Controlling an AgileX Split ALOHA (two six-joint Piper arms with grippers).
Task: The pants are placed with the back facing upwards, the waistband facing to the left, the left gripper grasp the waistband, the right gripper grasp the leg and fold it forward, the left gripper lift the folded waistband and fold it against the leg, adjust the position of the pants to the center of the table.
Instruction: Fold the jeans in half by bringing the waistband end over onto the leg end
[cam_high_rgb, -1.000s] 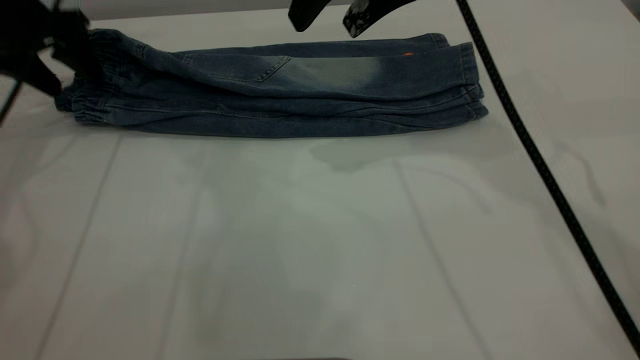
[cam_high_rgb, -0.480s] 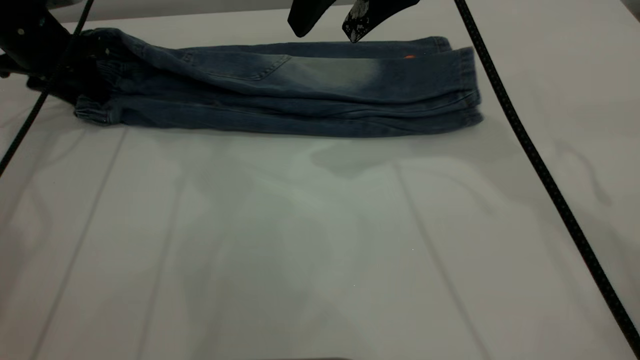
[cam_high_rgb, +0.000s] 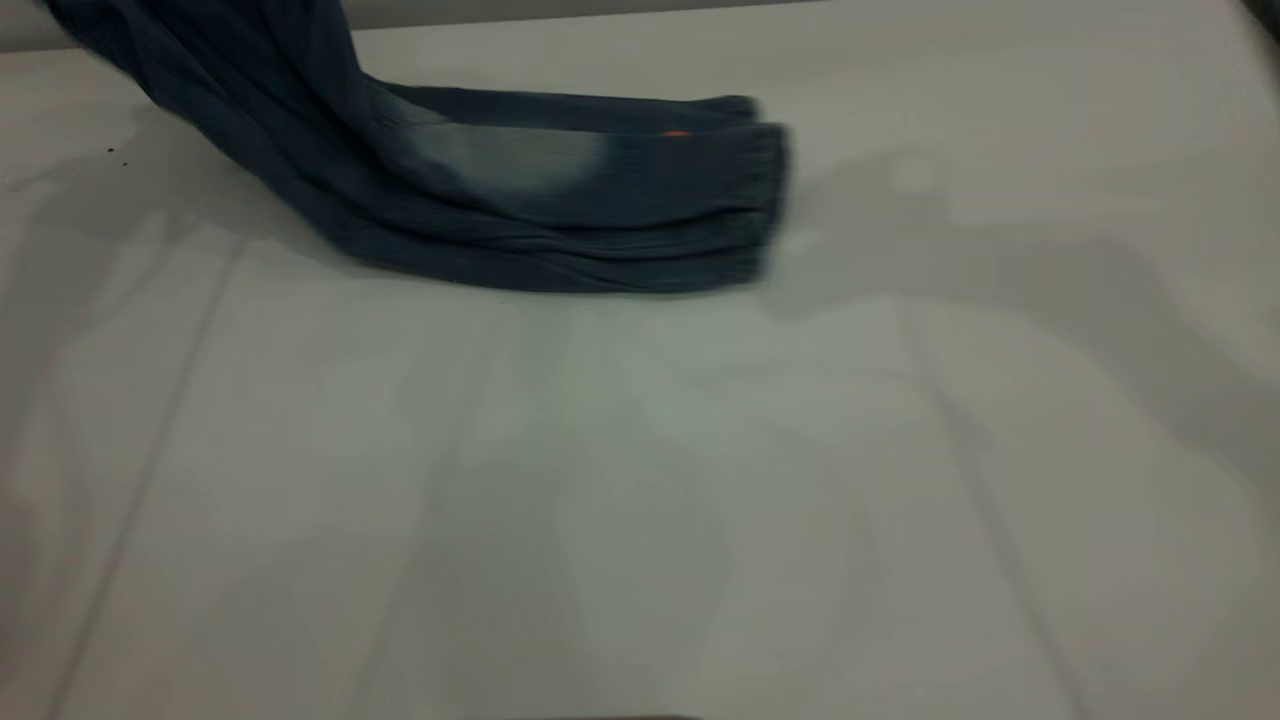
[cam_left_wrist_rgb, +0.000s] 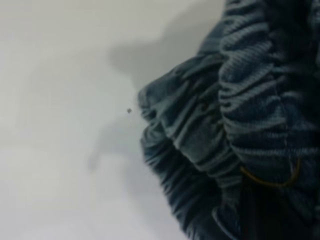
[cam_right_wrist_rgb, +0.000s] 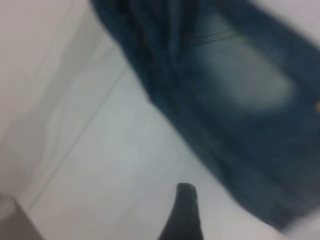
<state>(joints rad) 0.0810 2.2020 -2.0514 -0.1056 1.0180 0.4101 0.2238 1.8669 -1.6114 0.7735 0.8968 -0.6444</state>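
Note:
The pants (cam_high_rgb: 560, 200), folded lengthwise, lie on the far part of the table (cam_high_rgb: 640, 480). Their left end rises steeply out of the exterior view's top left corner. The waistband (cam_left_wrist_rgb: 250, 90) hangs bunched in the air close to the left wrist camera, which shows my left gripper shut on it, its fingers hidden by the denim. The leg (cam_high_rgb: 520, 165) with the whitish patch lies on top, its hem (cam_high_rgb: 765, 190) flat on the table. My right gripper (cam_right_wrist_rgb: 235, 220) hovers open above bare table beside the pants, both fingertips (cam_right_wrist_rgb: 186, 200) showing. Neither gripper shows in the exterior view.
A small orange mark (cam_high_rgb: 677, 133) shows on the lower leg near the hems. Faint shadows and creases cross the white tabletop. Bare table spreads in front of and to the right of the pants.
The waistband end has risen off the table and out past the top left. The leg ends have slid left. The right gripper and its cable have left the exterior view.

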